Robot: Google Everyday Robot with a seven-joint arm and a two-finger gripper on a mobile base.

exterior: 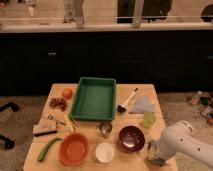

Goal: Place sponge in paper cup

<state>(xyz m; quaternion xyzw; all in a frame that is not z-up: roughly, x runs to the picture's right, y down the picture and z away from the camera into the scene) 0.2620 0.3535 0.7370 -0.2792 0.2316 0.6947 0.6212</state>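
The paper cup (pixel 104 152) is a small white round cup standing near the table's front edge, between the orange bowl (pixel 74 148) and the dark bowl (pixel 131 138). My white arm comes in from the lower right. Its gripper (pixel 153 159) is low at the table's front right corner, about a bowl's width to the right of the paper cup. The sponge does not show anywhere on the table; whether it is at the gripper I cannot tell.
A green tray (pixel 95 97) lies mid-table. A metal cup (pixel 105 129), pale green cup (pixel 148 119), grey-blue cloth (pixel 142 104) and brush (pixel 127 100) lie to its front and right. An orange fruit (pixel 67 93), a dark red cluster (pixel 58 103) and a green long vegetable (pixel 47 148) lie left.
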